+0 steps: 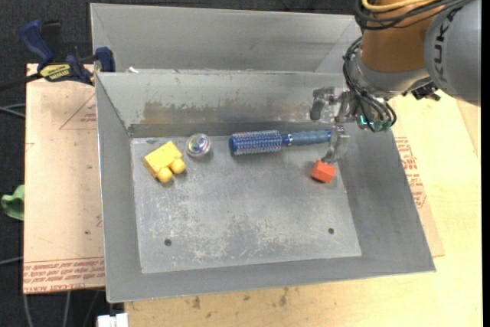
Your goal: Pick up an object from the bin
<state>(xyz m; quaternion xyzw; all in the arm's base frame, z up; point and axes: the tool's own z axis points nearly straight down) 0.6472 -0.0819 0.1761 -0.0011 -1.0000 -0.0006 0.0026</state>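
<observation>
Your bin (245, 230) held 4 items; 1 small orange block (323, 173), right of centre, just under your gripper (334, 155); whether that gripper stood open or closed, you could not tell; 1 blue hairbrush (279, 142), handle end beside the gripper; 1 yellow block (164, 161) and 1 small clear round piece (198, 145), close together at left.

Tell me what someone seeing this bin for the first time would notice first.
The robot's hand hangs at the right of the grey bin, close by a small orange block. A blue hairbrush lies along the back of the floor, handle toward the hand; a yellow block sits at the left with a small round clear thing beside it.
</observation>
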